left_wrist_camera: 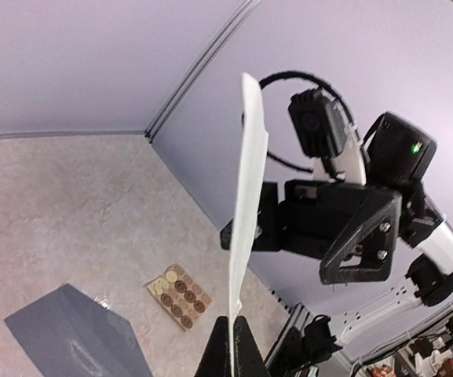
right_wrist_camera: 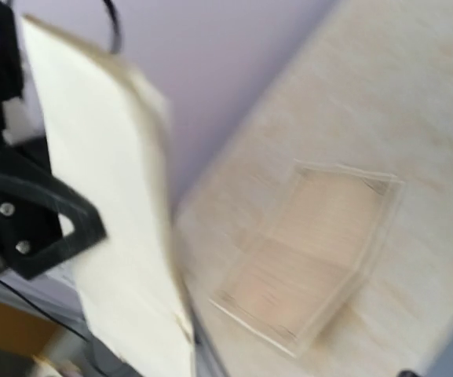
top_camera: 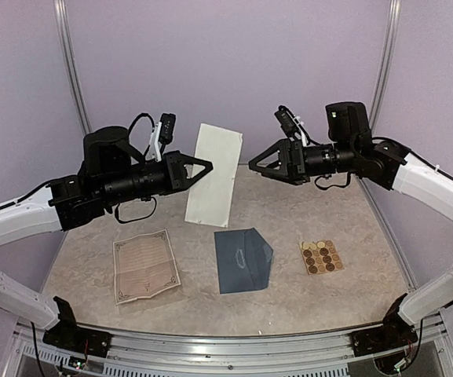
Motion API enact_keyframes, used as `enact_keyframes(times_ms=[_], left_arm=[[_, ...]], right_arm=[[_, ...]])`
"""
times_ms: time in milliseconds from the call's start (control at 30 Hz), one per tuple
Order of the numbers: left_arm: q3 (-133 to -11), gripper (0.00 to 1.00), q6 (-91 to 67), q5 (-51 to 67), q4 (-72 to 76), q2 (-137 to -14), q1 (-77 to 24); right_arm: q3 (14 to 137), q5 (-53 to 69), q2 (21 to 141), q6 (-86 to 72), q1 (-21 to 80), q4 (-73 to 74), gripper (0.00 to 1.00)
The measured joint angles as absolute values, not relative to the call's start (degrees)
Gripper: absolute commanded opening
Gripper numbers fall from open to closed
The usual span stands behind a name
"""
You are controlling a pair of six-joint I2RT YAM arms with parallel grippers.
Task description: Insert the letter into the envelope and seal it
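The task is at an early stage: nothing is in the envelope (top_camera: 242, 260) yet. It lies flat on the bench (top_camera: 312, 208), about midway between the left and right edges and toward the near edge. No paper pokes out of it and no sticker is on it. Whether its flap is raised or folded down I cannot tell.

The left pincer (top_camera: 208, 167) is pressed together on a cream sheet (top_camera: 219, 153) and holds it upright in the air over the middle of the bench. The right pincer (top_camera: 252, 165) appears spread and grips nothing, its tips just beside the sheet's right edge.

An ornate tan sheet (top_camera: 145, 265) with a printed border lies flat near the bench's near left corner, well apart from the envelope. I cannot tell which of the two sheets is the letter, and both are outside the envelope.

The sheet of round brown stickers (top_camera: 321, 257) lies just right of the envelope, toward the right edge, and looks untouched.

What remains, as I judge it, is nearly everything: bringing the letter down, sliding it in, closing the flap and sealing it.
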State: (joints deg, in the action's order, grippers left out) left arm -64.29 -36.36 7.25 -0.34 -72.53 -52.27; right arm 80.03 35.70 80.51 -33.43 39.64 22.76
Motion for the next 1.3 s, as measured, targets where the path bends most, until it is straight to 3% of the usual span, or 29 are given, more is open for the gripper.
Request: enact_keyframes(times_ms=[33,300,633,733,967,1033,1067,1200,1300], left_arm=[[-63.37,0.0,-37.91,5.76,3.27,-71.9,-52.77],[-62.76,0.0,-43.18,-1.34,19.05,-71.72,-56.73],[-62.7,0.0,-44.73,-2.5,21.71,-72.2,-57.56],[-62.7,0.0,-44.73,-2.7,21.89,-72.29,-57.69],[-62.7,0.0,-44.75,-2.92,21.87,-72.6,-57.74],[-62.63,0.0,-44.77,-2.96,21.87,-72.6,-57.74],[-62.59,0.02,-44.77,-3.07,21.82,-72.6,-57.74],[-62.37,0.47,-45.1,-3.6,21.04,-72.71,-57.74],[-62.26,0.6,-45.74,-5.26,18.22,-73.08,-57.84]], right_arm=[[76.18,36.53,78.7,-38.15,39.68,15.55,0.89],[76.01,38.7,81.89,-45.06,42.26,3.7,0.81],[79.26,44.88,83.7,-46.96,43.99,-3.11,0.44],[79.81,45.8,83.79,-47.16,44.14,-4.36,0.26],[82.72,46.59,86.39,-48.45,44.14,-6.48,0.0],[82.98,46.76,86.94,-48.84,44.14,-6.85,0.0],[83.0,46.72,87.09,-48.86,44.14,-6.81,0.0],[83.15,45.41,87.11,-48.53,44.12,-5.08,0.0],[83.13,42.87,87.09,-48.07,43.46,-1.15,0.0]])
